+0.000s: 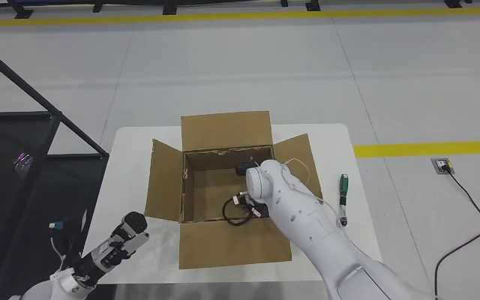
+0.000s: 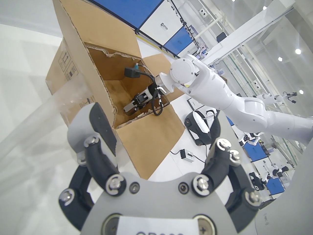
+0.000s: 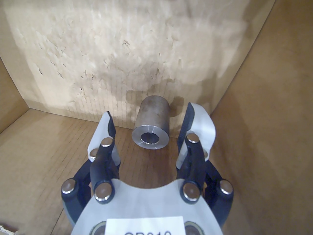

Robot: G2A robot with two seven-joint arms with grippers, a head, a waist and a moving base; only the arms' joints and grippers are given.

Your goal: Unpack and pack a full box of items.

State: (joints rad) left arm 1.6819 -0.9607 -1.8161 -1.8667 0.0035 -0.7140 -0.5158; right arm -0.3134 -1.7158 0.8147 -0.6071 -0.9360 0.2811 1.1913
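Observation:
An open cardboard box (image 1: 225, 135) stands in the middle of the white table (image 1: 131, 157), all its flaps folded outward. My right arm (image 1: 289, 206) goes down into the box. On the box floor, near a corner, lies a hollow grey metal cylinder (image 3: 152, 123). My right gripper (image 3: 150, 121) is open with a finger on each side of the cylinder and gaps between. In the left wrist view my right gripper (image 2: 132, 105) sits low inside the box (image 2: 73, 57). My left gripper (image 2: 156, 123) is open and empty near the table's front left corner (image 1: 133, 227).
A tool with a green handle (image 1: 344, 186) lies on the table to the right of the box. A black frame (image 1: 45, 120) stands off the table's left side. Bare table surface lies left of the box.

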